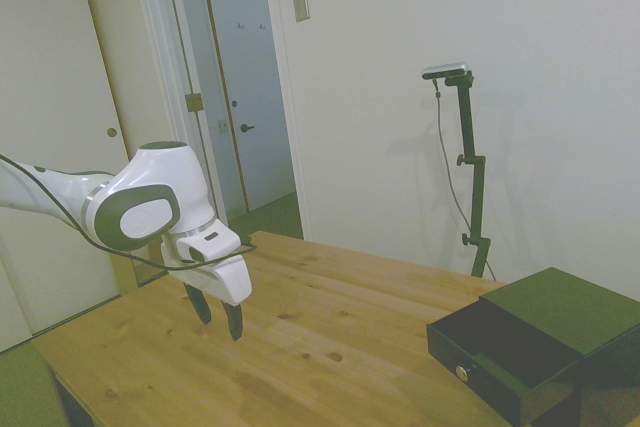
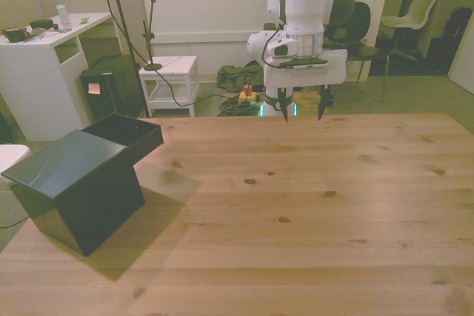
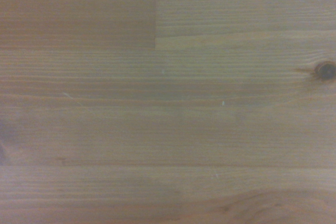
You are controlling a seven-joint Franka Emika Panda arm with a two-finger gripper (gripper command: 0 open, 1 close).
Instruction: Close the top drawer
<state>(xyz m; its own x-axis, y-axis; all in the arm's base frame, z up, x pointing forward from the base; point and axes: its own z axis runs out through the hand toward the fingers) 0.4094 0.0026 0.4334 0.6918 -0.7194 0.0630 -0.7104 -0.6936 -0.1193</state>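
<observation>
Front view shows the top drawer (image 2: pixel 127 132) pulled out of the black chest (image 2: pixel 74 183) at the table's (image 2: pixel 296 205) corner. Well apart, the gripper (image 2: pixel 302 112) hangs spread and empty above the far edge.

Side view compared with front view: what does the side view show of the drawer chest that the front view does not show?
Only the side view shows the top drawer's black front with its brass knob. Only the front view shows the chest's closed back and side. Both show the top drawer pulled out and the open gripper above the bare table, well apart from the chest.
</observation>
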